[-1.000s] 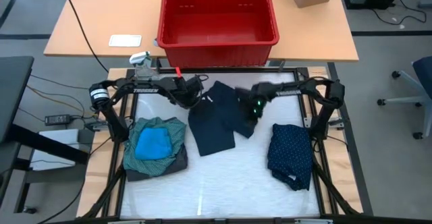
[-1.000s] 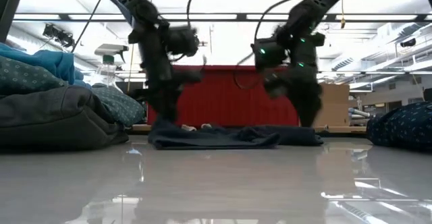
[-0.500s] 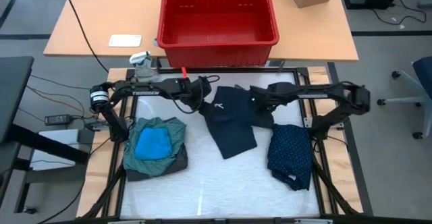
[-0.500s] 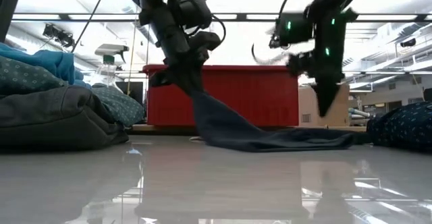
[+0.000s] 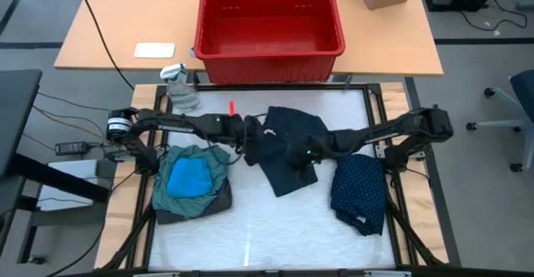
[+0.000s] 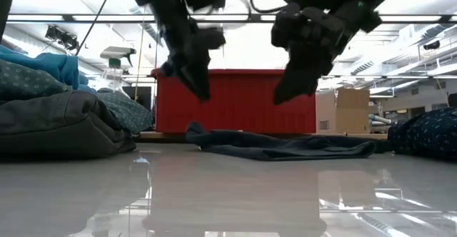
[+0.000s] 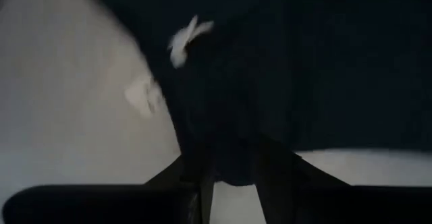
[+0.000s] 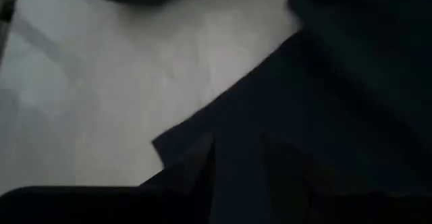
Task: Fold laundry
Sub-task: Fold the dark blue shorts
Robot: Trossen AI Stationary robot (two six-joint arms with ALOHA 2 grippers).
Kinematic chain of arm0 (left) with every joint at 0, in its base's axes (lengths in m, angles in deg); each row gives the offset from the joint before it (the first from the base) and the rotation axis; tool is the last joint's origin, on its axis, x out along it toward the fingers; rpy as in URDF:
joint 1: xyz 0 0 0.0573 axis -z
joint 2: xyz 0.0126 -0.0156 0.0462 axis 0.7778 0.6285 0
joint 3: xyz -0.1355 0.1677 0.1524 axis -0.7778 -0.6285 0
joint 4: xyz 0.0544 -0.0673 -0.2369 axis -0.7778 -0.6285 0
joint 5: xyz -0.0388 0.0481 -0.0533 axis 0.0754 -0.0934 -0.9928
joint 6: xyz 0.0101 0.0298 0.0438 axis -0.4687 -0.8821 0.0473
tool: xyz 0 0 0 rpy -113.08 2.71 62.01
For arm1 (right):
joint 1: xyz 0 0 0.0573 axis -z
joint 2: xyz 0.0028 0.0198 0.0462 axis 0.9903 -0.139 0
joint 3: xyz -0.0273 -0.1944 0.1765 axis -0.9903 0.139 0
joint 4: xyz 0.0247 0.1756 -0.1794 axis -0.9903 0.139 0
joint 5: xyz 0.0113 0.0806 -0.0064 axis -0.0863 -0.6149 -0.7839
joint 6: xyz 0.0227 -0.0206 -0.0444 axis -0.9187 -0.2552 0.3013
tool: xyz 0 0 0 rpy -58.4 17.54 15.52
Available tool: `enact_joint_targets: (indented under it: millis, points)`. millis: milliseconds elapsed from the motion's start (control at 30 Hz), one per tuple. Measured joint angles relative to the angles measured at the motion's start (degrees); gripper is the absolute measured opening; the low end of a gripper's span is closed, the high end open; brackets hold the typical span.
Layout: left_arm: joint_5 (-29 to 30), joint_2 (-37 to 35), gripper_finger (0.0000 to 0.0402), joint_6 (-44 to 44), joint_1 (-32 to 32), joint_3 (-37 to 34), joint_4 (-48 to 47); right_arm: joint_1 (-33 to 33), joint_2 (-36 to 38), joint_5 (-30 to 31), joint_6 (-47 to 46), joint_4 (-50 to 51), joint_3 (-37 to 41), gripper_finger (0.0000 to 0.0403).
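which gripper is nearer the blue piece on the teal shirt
Left. The left gripper sits just beyond the teal shirt's far corner, close to the blue piece. The right gripper is farther, over the dark garment.

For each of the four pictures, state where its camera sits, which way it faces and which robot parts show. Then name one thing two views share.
High view: overhead, facing down; both arms, red bin, table.
Low view: table height, facing the bin; both arms hang in.
Left wrist view: on the left arm; own fingers over the dark garment.
Right wrist view: on the right arm, over it.
Shared: the dark garment, high and low views.
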Motion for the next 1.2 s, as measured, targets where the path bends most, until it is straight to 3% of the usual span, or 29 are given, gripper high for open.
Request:
enact_joint_targets:
  millis: [133,233,333,533,667,767,833,1000,1200]
  points:
    - [-1.5,-0.9,0.0115,-23.1,0.1,0.2,1.4,-2.7,-6.5,0.0,2.3,-4.1,-1.0,0.0127]
    - [-11.9,-0.7,0.0118,-40.9,0.0,-0.6,1.2,-5.2,-10.4,3.0,2.9,-6.4,-2.2,0.0126]
    - [-17.1,-0.4,0.0118,-49.0,0.7,-2.1,1.3,-7.7,-14.2,2.9,2.8,-9.0,-2.6,0.0126]
    - [-15.4,0.9,0.0118,-54.9,0.7,-5.4,7.1,-12.3,-19.1,4.9,-4.7,-10.7,-3.0,0.012]
    - [-15.1,1.8,0.0118,-54.4,-0.1,-6.9,9.5,-14.1,-17.8,3.5,-17.6,-4.2,-3.1,0.005]
    - [-15.2,1.7,0.0118,-53.4,0.3,-6.9,8.6,-15.1,-14.1,-3.9,-21.9,1.5,-2.7,0.0014]
    - [-17.7,1.7,0.0118,-53.3,1.1,-6.8,8.9,-15.8,-11.0,-5.8,-23.6,6.0,-2.4,0.0026]
    - [-23.6,1.4,0.0118,-55.3,3.8,-6.7,10.0,-17.5,-1.7,3.1,-31.8,14.4,-2.6,0.0057]
    - [-23.9,2.8,0.0118,-59.3,6.0,-6.9,13.0,-21.7,1.4,7.6,-27.2,14.6,-2.7,0.0121]
